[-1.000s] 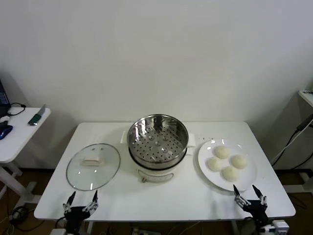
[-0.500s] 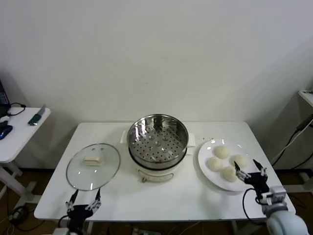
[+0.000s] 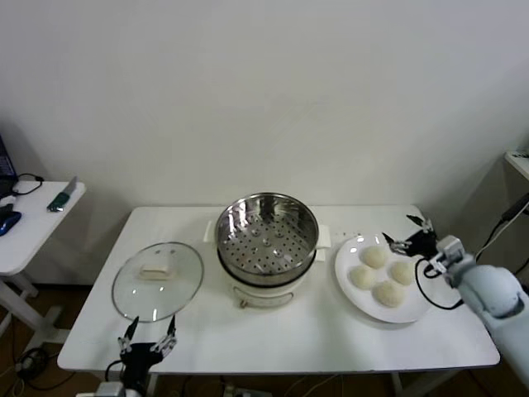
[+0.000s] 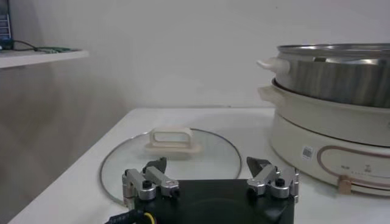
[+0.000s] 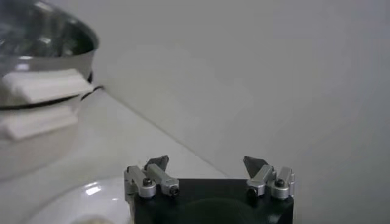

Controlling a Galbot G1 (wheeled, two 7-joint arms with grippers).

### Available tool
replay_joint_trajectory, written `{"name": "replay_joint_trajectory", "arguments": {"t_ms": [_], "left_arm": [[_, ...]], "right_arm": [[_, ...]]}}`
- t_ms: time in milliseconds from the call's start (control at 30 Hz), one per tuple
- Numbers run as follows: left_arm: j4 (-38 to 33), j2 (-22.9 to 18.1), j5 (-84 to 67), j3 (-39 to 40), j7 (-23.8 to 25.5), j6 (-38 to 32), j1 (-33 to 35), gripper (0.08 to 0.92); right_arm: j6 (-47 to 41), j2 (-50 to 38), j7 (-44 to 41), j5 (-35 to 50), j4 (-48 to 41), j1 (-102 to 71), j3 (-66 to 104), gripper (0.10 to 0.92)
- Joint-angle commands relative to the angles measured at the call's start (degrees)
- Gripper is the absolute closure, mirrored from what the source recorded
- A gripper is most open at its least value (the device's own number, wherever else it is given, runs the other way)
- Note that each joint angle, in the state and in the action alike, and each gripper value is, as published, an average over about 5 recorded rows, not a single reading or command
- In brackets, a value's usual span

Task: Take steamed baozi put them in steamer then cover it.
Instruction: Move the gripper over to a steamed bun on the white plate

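Four cream-white baozi [image 3: 383,275] lie on a white plate [image 3: 413,312] at the table's right. The shiny steamer [image 3: 266,237] stands empty on its white pot base at the table's middle; it also shows in the left wrist view [image 4: 332,79]. The glass cover [image 3: 157,279] with its cream handle lies flat at the left, and shows in the left wrist view [image 4: 167,159]. My right gripper [image 3: 411,234] is open, well above the plate's far right edge; in its own view [image 5: 206,163] nothing is between the jaws. My left gripper [image 3: 149,335] is open at the table's front edge, below the cover.
A white side table [image 3: 29,223] with a green-handled tool stands at the far left. A wall runs behind the table. Another white surface [image 3: 519,161] shows at the far right edge.
My right gripper has risen from the table's front right corner and moved back over the plate to its far right edge. The left gripper has barely shifted.
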Motion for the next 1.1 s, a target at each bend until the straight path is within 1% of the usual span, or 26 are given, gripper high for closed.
{"name": "replay_joint_trajectory", "arguments": {"t_ms": [33,133,200,300,400,533,800,967,1100], "left_arm": [[0.2,-0.04,0.18,0.24,0.02,-0.07,-0.09,0.177],[0.43,0.02,0.28,0.39,-0.01,-0.3,-0.06,0.177],[0.57,0.03,0.31,0.4,-0.06,-0.45,-0.06,0.177],[0.66,0.06,0.27,0.32,-0.15,-0.64,-0.03,0.177],[0.68,0.25,0.09,0.15,-0.19,-0.8,0.02,0.177],[0.73,0.5,-0.14,-0.24,-0.21,-0.86,-0.02,0.177],[1.18,0.59,-0.34,-0.42,-0.08,-1.11,-0.47,0.177],[1.54,0.66,-0.07,-0.3,0.06,-1.37,-0.69,0.177],[1.87,1.06,-0.04,-0.6,0.04,-1.61,-0.79,0.177]], "right_arm": [[5.54,-9.79,-23.73,-7.33,-10.53,38.36,-39.9,0.203],[8.83,-8.66,-31.1,-9.09,-12.57,48.45,-51.85,0.203],[9.83,-7.28,-34.47,-9.34,-13.87,54.76,-59.08,0.203],[10.54,-4.56,-37.47,-8.68,-15.97,62.27,-68.2,0.203],[10.75,-1.25,-39.2,-8.34,-18.69,65.51,-73.23,0.203],[10.74,3.63,-40.07,-7.4,-23.73,66.09,-75.23,0.203],[10.55,15.0,-41.24,-3.0,-36.08,63.32,-73.09,0.203],[12.55,21.09,-42.59,-3.29,-43.33,61.83,-72.83,0.203],[14.59,24.11,-43.98,-5.76,-46.95,59.3,-72.05,0.203]]}}
